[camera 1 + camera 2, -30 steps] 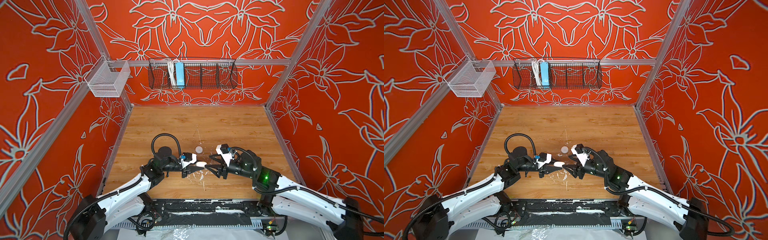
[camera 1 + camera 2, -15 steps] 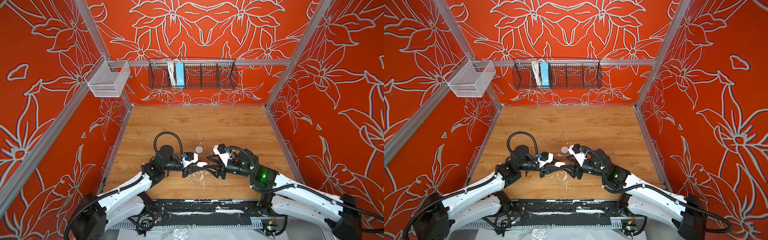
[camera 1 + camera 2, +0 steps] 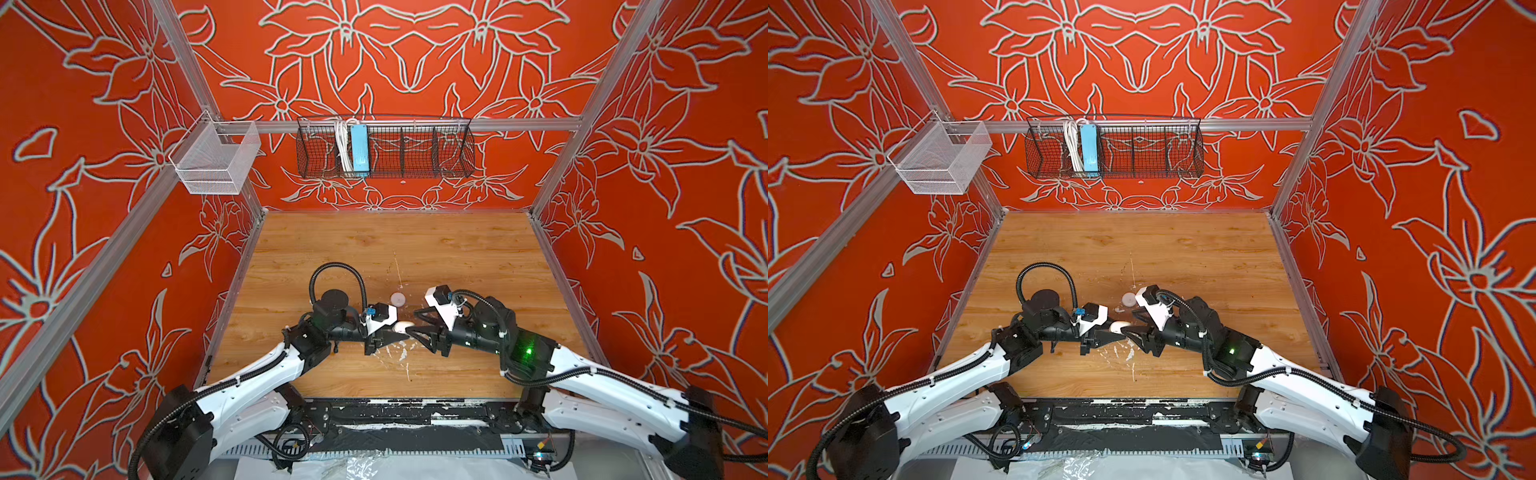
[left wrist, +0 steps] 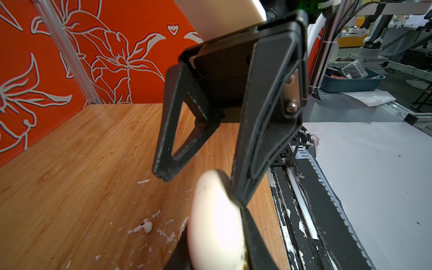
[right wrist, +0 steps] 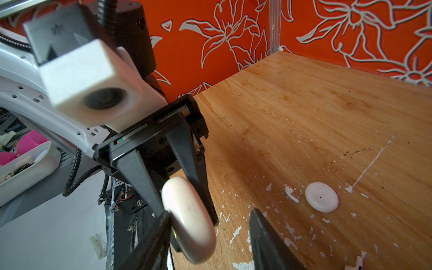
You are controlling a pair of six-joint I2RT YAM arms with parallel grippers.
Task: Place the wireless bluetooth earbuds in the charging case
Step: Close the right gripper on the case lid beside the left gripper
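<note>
Since a second earlier, the right gripper (image 3: 417, 322) had slid in toward the charging case (image 5: 189, 219), its jaws narrower but parted around the case's free end. One earbud (image 5: 291, 194) lay on the counter (image 3: 374, 249) just beside a white disc (image 5: 321, 197). It was tiny and glossy, likely light and slippery, best pinched across its stem. The left gripper (image 3: 397, 332) clamped the closed case.

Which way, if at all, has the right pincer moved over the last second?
Yes, leftward in both top views: the right pincer has drawn nearer the fixed round white disc and now straddles the case in the left pincer.
</note>
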